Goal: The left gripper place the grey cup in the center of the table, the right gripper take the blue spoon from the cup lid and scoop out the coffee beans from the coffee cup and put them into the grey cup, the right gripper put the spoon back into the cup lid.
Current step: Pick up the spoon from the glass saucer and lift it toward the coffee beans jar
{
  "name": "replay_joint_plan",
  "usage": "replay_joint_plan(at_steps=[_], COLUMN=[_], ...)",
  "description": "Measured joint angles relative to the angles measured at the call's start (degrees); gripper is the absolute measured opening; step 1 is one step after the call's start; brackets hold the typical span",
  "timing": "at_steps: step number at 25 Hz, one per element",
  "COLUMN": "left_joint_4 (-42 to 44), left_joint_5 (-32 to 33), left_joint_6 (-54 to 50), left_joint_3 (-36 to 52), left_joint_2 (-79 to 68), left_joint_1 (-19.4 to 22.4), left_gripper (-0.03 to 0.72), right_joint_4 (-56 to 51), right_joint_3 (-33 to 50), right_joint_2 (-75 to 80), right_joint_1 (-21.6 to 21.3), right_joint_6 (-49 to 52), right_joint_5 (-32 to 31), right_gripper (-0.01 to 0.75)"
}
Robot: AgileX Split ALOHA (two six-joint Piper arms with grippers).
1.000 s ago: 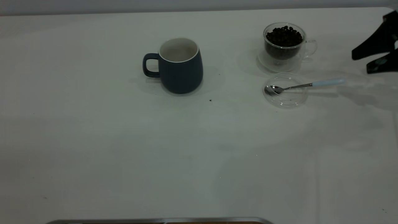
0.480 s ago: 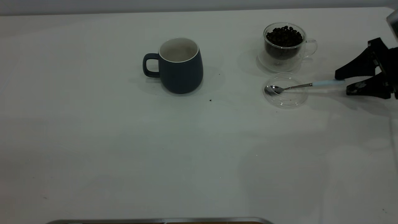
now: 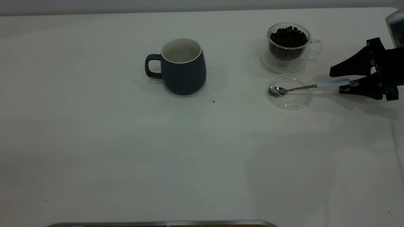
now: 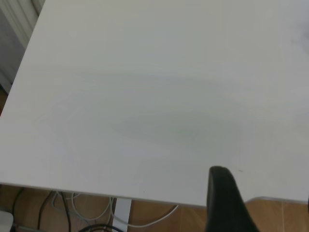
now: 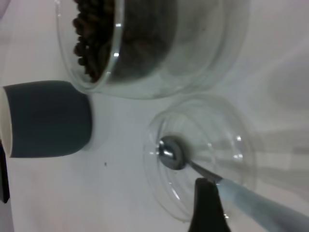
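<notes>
**Right gripper straddling the spoon handle**

The table [image 3: 126, 151] is carrying the grey cup [image 3: 183, 67] well away from the right gripper [image 3: 342, 82], whose spread fingers are flanking the blue spoon [image 3: 311, 86], lying in the cup lid [image 3: 289, 100] beside the coffee cup [image 3: 288, 47].

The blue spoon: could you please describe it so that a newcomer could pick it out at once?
On the white table, look right of the grey cup, just in front of the coffee cup of beans. There, on the clear cup lid, lies the blue spoon: the only metal utensil, its pale blue handle between the right hand's open fingers.
</notes>
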State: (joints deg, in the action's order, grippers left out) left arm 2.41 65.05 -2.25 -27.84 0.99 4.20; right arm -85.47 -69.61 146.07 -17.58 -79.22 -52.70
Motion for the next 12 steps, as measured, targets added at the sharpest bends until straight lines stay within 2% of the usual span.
replay_joint_plan(at_steps=[12], left_joint_4=[0.00], left_joint_5=[0.00], left_joint_6=[0.00], left_joint_3=[0.00], left_joint_2=[0.00], left_joint_1=[0.00], left_gripper=[0.474], right_joint_4=[-1.94], right_joint_3=[-0.07], right_joint_2=[2.88], right_joint_1=[3.28], right_joint_6=[-1.44], right_joint_5=[-0.33], right_gripper=[0.535])
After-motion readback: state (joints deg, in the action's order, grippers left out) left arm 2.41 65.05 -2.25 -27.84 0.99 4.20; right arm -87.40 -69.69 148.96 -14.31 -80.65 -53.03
